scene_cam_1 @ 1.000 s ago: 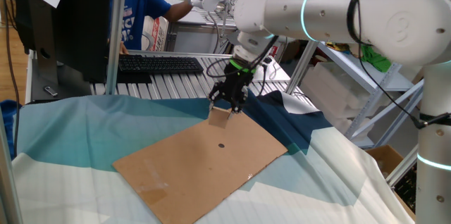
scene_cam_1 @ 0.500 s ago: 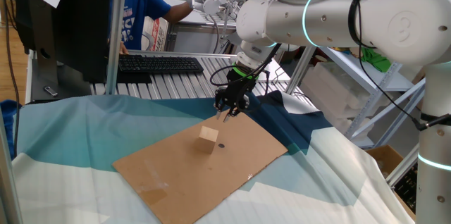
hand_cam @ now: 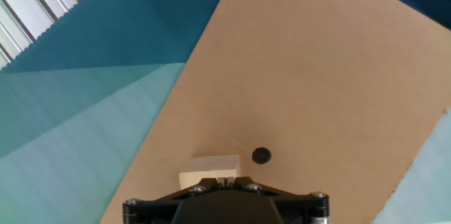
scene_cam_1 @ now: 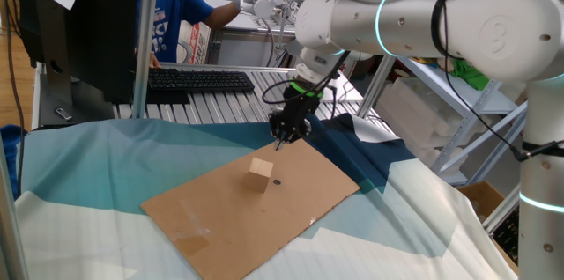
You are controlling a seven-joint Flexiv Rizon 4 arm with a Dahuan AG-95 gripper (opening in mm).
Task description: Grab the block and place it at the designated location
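Note:
A small pale wooden block (scene_cam_1: 261, 173) rests on the brown cardboard sheet (scene_cam_1: 229, 218), touching nothing else, just left of a black dot (scene_cam_1: 276, 181). My gripper (scene_cam_1: 281, 142) hangs above and behind the block, near the cardboard's far edge, its fingers drawn together into a point with nothing between them. In the hand view the block (hand_cam: 208, 168) lies at the bottom edge, partly hidden by the hand body. The dot (hand_cam: 261, 156) sits just right of it. The fingertips of the gripper (hand_cam: 225, 179) stand close together over the block.
The cardboard (hand_cam: 317, 76) lies on teal and dark blue cloth (scene_cam_1: 97, 165). Behind it are a roller conveyor with a black keyboard (scene_cam_1: 198, 80), a person in blue (scene_cam_1: 176, 16) and metal shelving (scene_cam_1: 441, 113) to the right.
One second ago the gripper held the block at the cardboard's far edge. The block now lies free beside the dot, and the gripper has lifted slightly and shut.

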